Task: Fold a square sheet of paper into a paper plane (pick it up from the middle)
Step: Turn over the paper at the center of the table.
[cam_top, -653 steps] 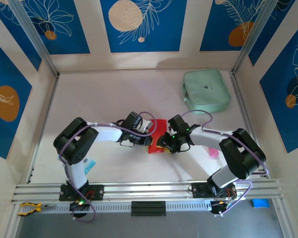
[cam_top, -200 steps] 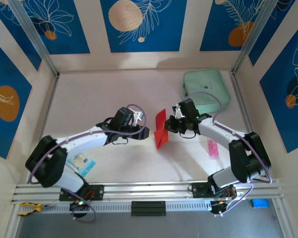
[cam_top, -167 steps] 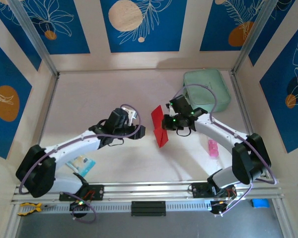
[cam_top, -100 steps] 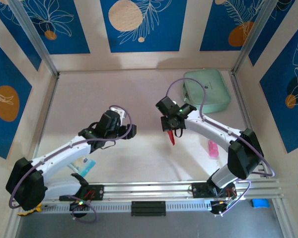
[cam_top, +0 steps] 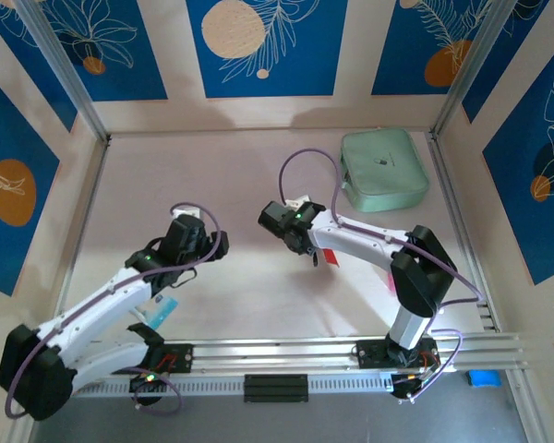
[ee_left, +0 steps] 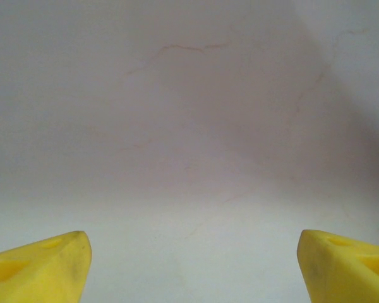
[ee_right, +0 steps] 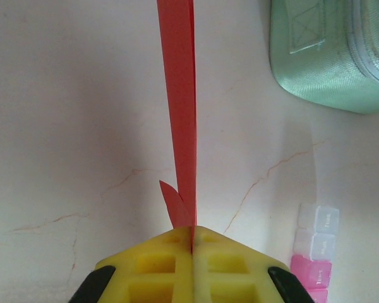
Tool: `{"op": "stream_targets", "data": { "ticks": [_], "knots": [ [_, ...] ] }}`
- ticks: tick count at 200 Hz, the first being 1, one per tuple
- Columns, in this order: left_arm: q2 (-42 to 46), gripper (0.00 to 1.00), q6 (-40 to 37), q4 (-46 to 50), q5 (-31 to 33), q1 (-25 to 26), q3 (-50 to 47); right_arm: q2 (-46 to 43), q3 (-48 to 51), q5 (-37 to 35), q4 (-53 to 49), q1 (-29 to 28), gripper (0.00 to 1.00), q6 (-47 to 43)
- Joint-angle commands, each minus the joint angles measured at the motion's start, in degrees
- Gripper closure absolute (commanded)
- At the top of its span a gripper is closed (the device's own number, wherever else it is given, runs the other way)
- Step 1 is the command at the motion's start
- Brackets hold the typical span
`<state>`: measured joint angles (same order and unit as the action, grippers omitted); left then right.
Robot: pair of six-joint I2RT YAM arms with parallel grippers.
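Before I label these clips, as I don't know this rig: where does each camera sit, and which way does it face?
Top external: above and behind the arm bases, looking down on the table; left arm and right arm show.
Left wrist: on the left wrist, facing bare table; the open left claw shows yellow tips in the bottom corners.
Right wrist: on the right wrist, looking down past the right claw, shut on the folded red paper.
Shared: top external and right wrist both show the paper and the mint-green pouch.
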<state>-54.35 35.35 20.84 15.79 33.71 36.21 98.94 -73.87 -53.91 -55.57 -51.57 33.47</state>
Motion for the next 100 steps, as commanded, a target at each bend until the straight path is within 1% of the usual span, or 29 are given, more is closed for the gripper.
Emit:
{"op": "stream_targets", "data": {
  "ticks": [1, 15, 31, 61, 100],
  "knots": [
    [7.43, 0.14, 2.01, 1.84, 5.41, -1.27, -2.94, 1.28, -0.07, -0.92, 0.19, -1.45, 0.98, 0.37],
    [11.07, 0.13, 1.77, 2.04, 5.48, -1.61, -4.15, 2.44, 0.03, 0.25, 1.09, -1.69, 0.98, 0.28],
    [12.61, 0.13, 2.39, 3.46, 5.69, -1.99, -4.29, 3.81, -0.27, 1.05, 1.51, -1.9, 0.98, 0.25],
    [10.37, 0.12, 3.44, 7.32, 6.47, -2.25, -2.37, 7.21, -1.38, 1.8, 2.56, -2.68, 0.96, 0.78],
    [9.55, 0.1, 3.75, 10.72, 8.06, -2.4, -0.98, 13.01, -6.39, 2.43, 1.06, -4.92, 0.94, 1.21]
  ]
}}
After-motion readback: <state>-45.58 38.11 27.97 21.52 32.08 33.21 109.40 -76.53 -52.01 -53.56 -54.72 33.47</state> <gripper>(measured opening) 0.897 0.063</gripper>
